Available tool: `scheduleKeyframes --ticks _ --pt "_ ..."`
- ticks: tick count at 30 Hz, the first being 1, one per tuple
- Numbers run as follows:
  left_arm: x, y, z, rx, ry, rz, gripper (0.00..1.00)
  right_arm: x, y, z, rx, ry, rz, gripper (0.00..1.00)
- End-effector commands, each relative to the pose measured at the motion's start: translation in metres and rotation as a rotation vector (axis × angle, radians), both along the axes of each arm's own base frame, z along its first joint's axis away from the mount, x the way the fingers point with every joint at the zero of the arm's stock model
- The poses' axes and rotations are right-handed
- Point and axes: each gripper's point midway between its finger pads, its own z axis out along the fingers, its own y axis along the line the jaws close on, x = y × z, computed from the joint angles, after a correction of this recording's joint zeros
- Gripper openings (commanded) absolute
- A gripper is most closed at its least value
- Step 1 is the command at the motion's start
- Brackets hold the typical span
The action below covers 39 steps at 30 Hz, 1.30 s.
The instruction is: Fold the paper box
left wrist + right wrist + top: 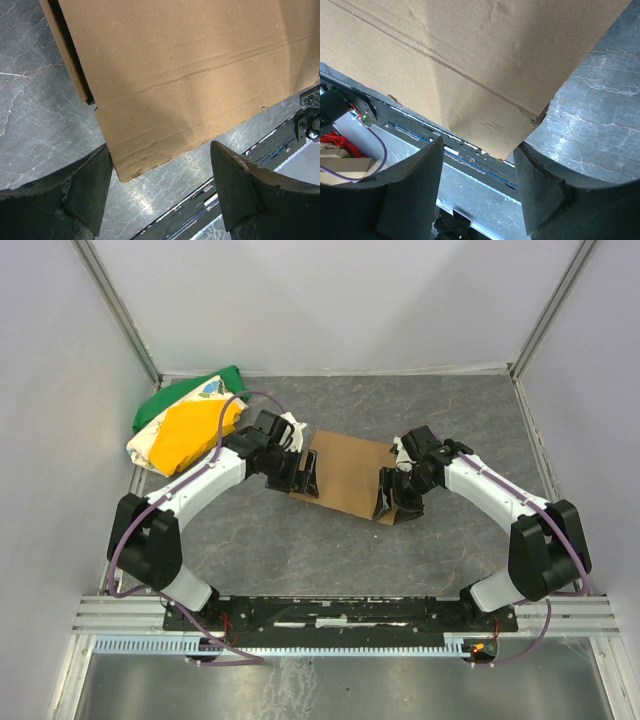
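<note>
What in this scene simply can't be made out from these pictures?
Top view: both ends of the paper box sit under the jaws; contact cannot be judged.
Left wrist view: only one box corner shows; the rest runs off the top and right edges.
Right wrist view: likewise, cut off at the top.
Top view: the print on the cloth bundle is too small to read.

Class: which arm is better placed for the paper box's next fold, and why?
Right, probably. The right pincer, open, straddles the paper box corner, one finger seemingly against its edge. The left pincer, also open, has a corner beside one finger.
</note>
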Motion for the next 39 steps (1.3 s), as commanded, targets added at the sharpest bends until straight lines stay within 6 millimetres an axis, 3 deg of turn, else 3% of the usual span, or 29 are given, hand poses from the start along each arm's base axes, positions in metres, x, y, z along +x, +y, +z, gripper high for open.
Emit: scheduleKeyframes --ticks 1,9,13,18,22,28,33,36,39 --pt "-0.005 -0.010 0.007 -0.047 -0.016 -0.069 0.83 0.015 0.018 0.016 0.096 -0.072 0.012 0.65" --pt "0.003 0.006 0.016 0.041 -0.069 -0.035 0.82 0.017 0.009 0.018 0.044 -0.097 0.010 0.66" --pt "0.012 0.024 0.023 0.132 -0.129 0.026 0.83 0.016 0.000 0.016 -0.004 -0.111 0.010 0.69" --pt "0.031 0.045 0.063 0.184 -0.286 0.134 0.87 0.022 -0.032 0.007 -0.175 -0.195 -0.040 0.78" --pt "0.037 0.047 0.085 0.152 -0.367 0.167 0.89 0.023 -0.057 -0.003 -0.274 -0.279 -0.087 0.78" --pt "0.032 0.032 0.082 0.036 -0.411 0.133 0.84 0.020 -0.050 0.006 -0.195 -0.344 -0.085 0.74" --pt "0.024 0.018 0.074 -0.046 -0.394 0.089 0.83 0.038 -0.026 0.022 -0.085 -0.369 -0.111 0.73" --pt "0.020 0.012 0.085 -0.104 -0.428 0.074 0.81 0.046 -0.019 0.035 -0.053 -0.379 -0.135 0.72" --pt "0.015 0.020 0.105 -0.151 -0.545 0.095 0.81 0.046 -0.023 0.046 -0.017 -0.491 -0.161 0.71"
